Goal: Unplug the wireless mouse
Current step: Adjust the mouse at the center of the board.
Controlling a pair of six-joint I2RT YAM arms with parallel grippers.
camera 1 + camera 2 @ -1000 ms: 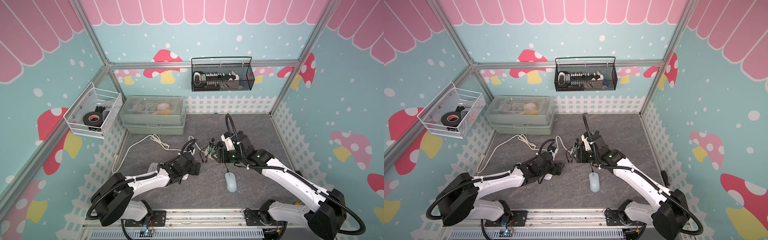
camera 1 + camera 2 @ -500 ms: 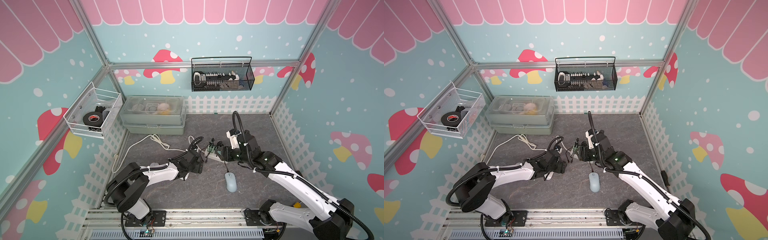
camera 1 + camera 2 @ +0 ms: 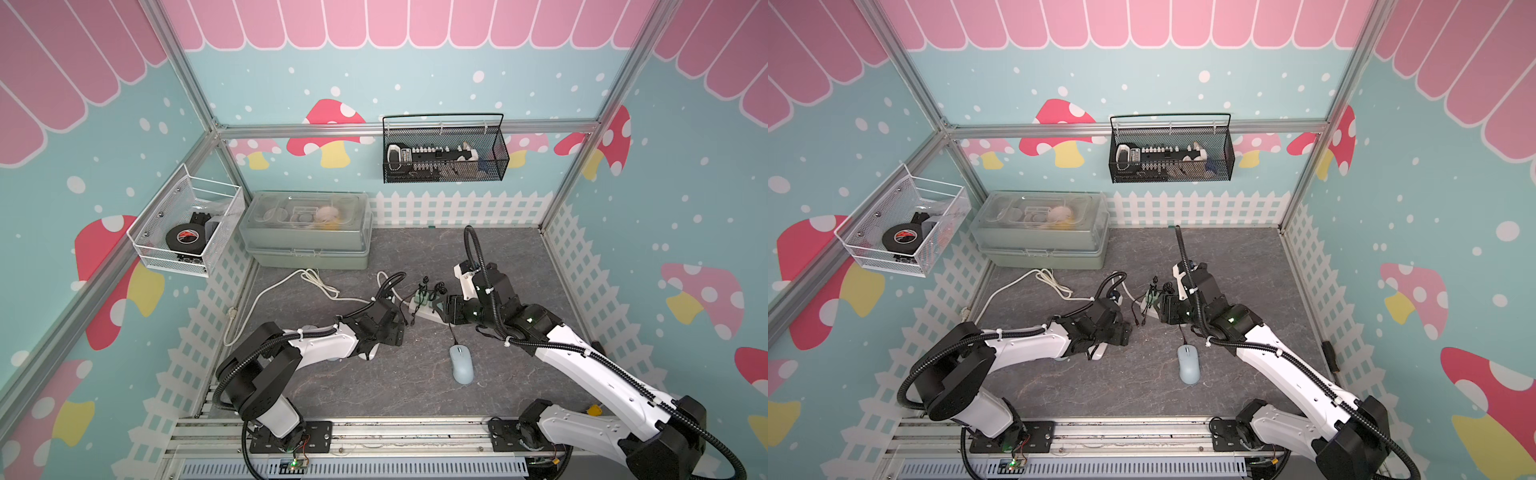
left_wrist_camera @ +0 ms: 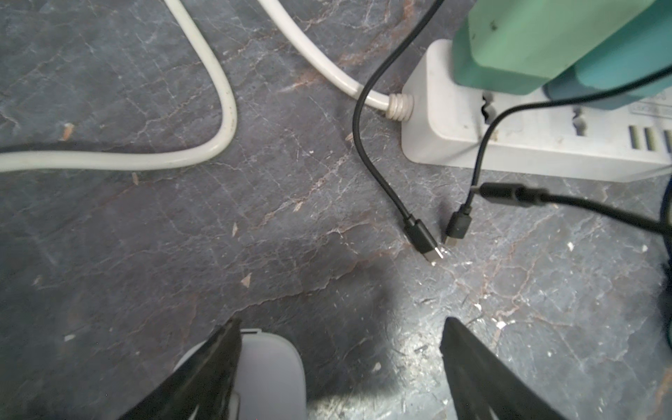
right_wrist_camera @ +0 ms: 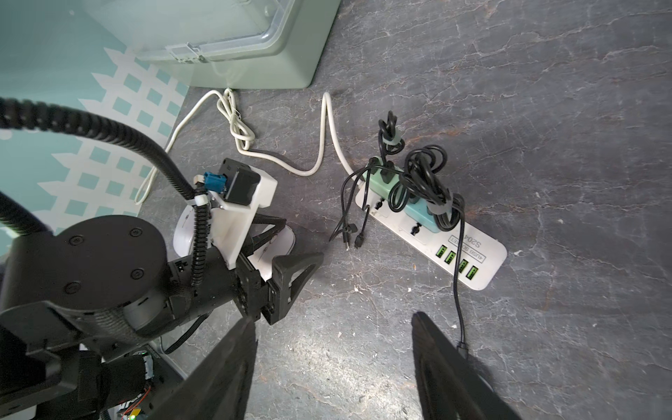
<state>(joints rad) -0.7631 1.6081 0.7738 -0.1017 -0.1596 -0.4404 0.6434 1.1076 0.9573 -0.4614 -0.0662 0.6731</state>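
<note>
Grey marbled tabletop (image 3: 415, 395) filled the booth, hemmed by white picket trim under teal mushroom walls; clock bearings took twelve as the back wall. Nearest the front rail the surface was bare, leaving open room at six o'clock of the pale blue mouse (image 3: 461, 365). It sat right of centre, long axis running six to twelve, nose toward twelve. A black cable (image 5: 462, 345) reached that nose from the power strip (image 5: 476, 262) at eleven o'clock; whether its plug was seated I could not tell. The right arm crossed from two to four o'clock of the mouse, closing that side, while nine o'clock was bare up to the left arm.

The right gripper (image 5: 334, 318) hovered just beyond the nose by the strip's near end, fingers part open with nothing between them. The left gripper (image 4: 341, 322) lay low at ten o'clock, fingers likewise apart; a white mouse (image 4: 271, 367) showed beside and partly behind one finger, not pinched. Ahead of it two loose cable plugs (image 4: 423, 238) rested on the surface beside the strip, which carried green adapters (image 4: 516, 43) and bundled black leads. Its white cord (image 3: 266, 299) looped off toward ten.

Farther back a grey-green lidded box (image 3: 307, 249) stood against the fence at eleven. A white wire basket (image 3: 222, 232) holding a tape roll (image 3: 185, 238) hung on the left wall, and a black mesh basket (image 3: 444, 176) hung on the back wall. From one to three o'clock the right arm crossed above the floor.
</note>
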